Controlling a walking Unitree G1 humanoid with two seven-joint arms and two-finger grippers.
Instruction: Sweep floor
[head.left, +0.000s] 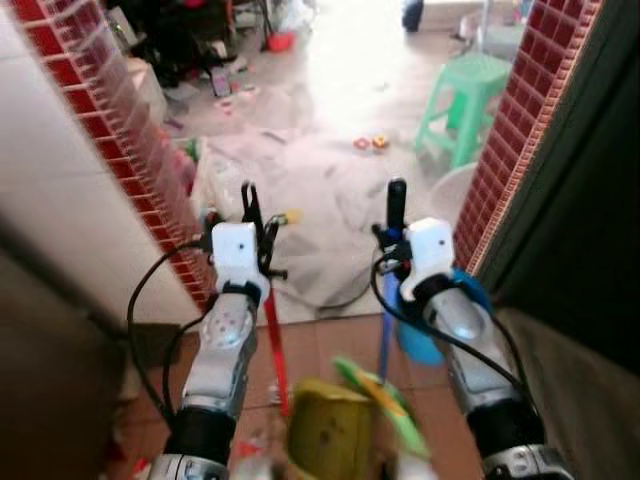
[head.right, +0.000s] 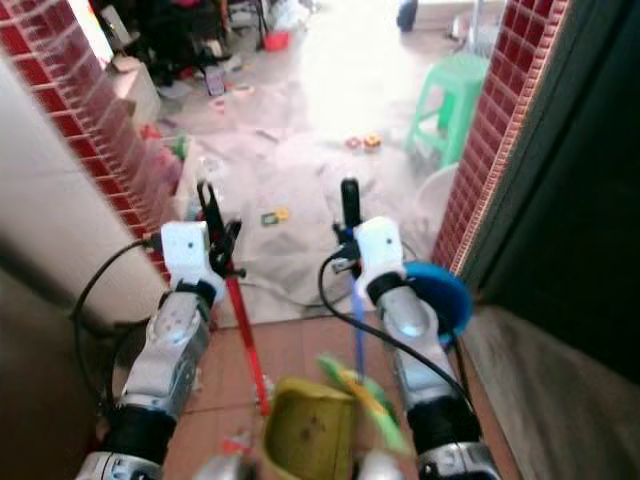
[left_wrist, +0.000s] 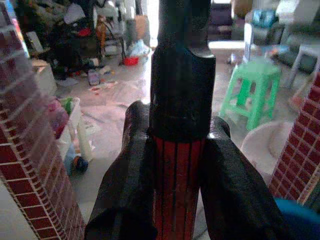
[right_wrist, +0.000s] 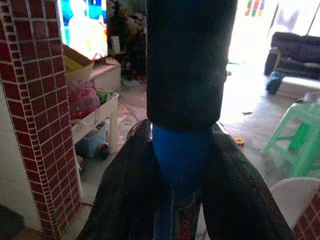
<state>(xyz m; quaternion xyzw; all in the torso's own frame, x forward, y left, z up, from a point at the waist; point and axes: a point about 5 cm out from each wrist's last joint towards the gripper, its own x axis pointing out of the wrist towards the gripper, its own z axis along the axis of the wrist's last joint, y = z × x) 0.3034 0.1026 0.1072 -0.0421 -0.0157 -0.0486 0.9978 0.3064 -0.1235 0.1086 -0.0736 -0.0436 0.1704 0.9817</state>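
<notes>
Dustpan: yellow-green dustpan at bottom centre, nearest my camera, blurred; I judge it could swing into the doorway's brick pillar at upper left.
Doorway: narrow gap between pillars; either handle may snag there.
Left gripper: left gripper clamps the red handle, left of centre.
Right gripper: right gripper clamps the blue handle, right of centre.
Litter: floor scraps at upper centre, well apart from my tools; blur may spoil my aim.
</notes>
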